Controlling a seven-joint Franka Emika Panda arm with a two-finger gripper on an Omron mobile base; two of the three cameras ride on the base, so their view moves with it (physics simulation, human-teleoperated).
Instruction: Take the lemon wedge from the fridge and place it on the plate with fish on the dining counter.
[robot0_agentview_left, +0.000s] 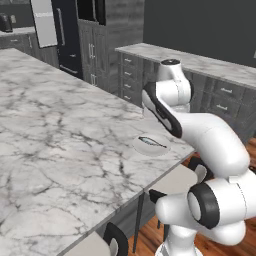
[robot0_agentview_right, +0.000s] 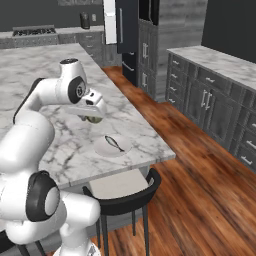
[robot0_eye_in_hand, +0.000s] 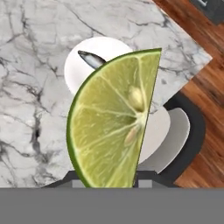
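My gripper (robot0_agentview_right: 93, 118) is shut on the lemon wedge (robot0_agentview_right: 92, 119), a small yellow-green piece held a little above the dining counter (robot0_agentview_right: 45, 75). Seen from the hand, the lemon wedge (robot0_eye_in_hand: 113, 127) stands large and cut face forward between the fingertips of the gripper (robot0_eye_in_hand: 107, 180). The white plate (robot0_agentview_right: 102, 149) with the dark fish (robot0_agentview_right: 114, 143) lies just right of and nearer than the gripper, close to the counter's corner. Behind the wedge, the plate (robot0_eye_in_hand: 83, 65) and the fish (robot0_eye_in_hand: 91, 59) are partly covered. The plate (robot0_agentview_left: 145, 150) and fish (robot0_agentview_left: 151, 142) sit near the counter's right edge.
The black fridge (robot0_agentview_right: 129, 35) stands far back with a pale door (robot0_agentview_right: 110, 22) swung open. A dark stool (robot0_agentview_right: 125, 192) with a light seat stands under the counter's near corner. Grey wall cabinets (robot0_agentview_right: 215, 95) line the right, with wooden floor (robot0_agentview_right: 190, 165) between.
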